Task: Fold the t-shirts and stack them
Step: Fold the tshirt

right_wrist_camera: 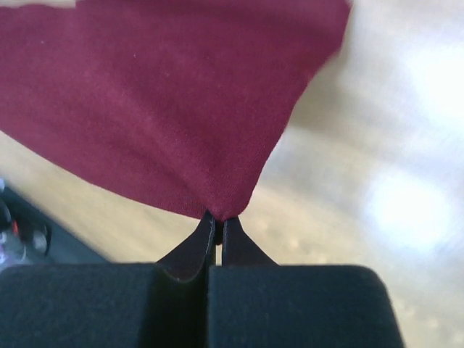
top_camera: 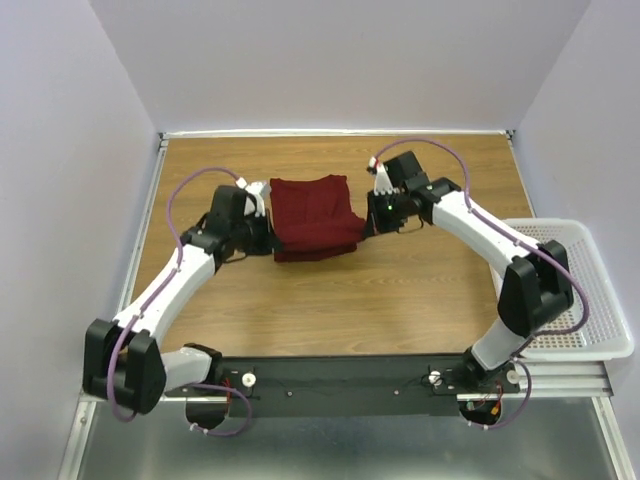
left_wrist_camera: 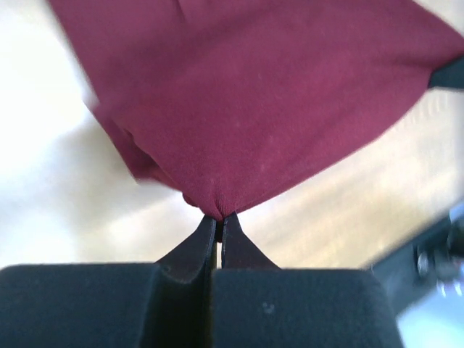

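Your left fingers [left_wrist_camera: 199, 246] pinch one side of the red t-shirt [top_camera: 315, 215] on the table [top_camera: 400, 290]; your right fingers [right_wrist_camera: 192, 250] pinch the other.

Top cam evenly lit, sharp. Wrist cams blurry: brown wooden desk [right_wrist_camera: 406, 203] glare-blown right of right gripper [right_wrist_camera: 216, 221], left of left gripper [left_wrist_camera: 217, 217]; plain maroon cloth t-shirt [left_wrist_camera: 254, 94] edges smeared.

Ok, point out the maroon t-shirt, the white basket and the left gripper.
maroon t-shirt [top_camera: 315, 215]: top external view, middle of the folded cloth.
white basket [top_camera: 600, 300]: top external view, bare mesh floor.
left gripper [left_wrist_camera: 220, 216]: left wrist view, between its fingertips, pinched shut on the shirt's edge.
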`<state>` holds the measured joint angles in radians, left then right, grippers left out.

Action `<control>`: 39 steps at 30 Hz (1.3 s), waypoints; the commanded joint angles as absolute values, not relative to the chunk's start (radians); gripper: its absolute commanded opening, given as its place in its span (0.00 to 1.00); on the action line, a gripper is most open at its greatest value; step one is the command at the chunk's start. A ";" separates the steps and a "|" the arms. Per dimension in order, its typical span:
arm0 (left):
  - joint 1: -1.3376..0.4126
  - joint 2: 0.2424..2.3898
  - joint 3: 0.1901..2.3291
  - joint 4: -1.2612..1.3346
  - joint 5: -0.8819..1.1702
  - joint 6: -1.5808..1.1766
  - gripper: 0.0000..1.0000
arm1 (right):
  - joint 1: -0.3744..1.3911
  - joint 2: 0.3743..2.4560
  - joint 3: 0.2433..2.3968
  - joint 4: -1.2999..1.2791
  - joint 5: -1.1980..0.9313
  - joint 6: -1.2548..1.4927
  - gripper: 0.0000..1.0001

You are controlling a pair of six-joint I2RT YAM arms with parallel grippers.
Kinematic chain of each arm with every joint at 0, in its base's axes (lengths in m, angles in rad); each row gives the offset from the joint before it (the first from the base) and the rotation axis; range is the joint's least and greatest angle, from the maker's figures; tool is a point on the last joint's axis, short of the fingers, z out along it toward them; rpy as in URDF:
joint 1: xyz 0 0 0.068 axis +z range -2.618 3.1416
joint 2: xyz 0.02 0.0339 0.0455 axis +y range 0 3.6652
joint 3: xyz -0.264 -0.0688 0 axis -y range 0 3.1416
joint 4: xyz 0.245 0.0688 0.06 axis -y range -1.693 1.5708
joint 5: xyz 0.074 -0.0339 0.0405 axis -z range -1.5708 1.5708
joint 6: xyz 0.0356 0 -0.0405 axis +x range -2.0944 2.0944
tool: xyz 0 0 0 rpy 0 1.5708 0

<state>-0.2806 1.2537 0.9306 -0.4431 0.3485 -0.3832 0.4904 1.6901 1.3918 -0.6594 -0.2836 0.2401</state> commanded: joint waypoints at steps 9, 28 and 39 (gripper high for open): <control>-0.595 0.872 0.557 -0.574 0.413 -0.719 0.00 | 0.679 1.384 0.847 -0.719 -0.425 0.442 0.01; -0.750 0.831 0.694 -0.575 0.368 -0.855 0.00 | 0.700 1.353 1.174 -1.017 -0.336 0.437 0.01; -0.272 1.257 0.957 -0.437 0.410 -0.422 0.00 | 0.479 1.802 1.644 -1.051 -0.366 0.218 0.01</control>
<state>-0.3233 1.1309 0.8822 -0.5274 0.3908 -0.5861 0.5724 1.6733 1.5402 -1.0119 -0.3550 0.3103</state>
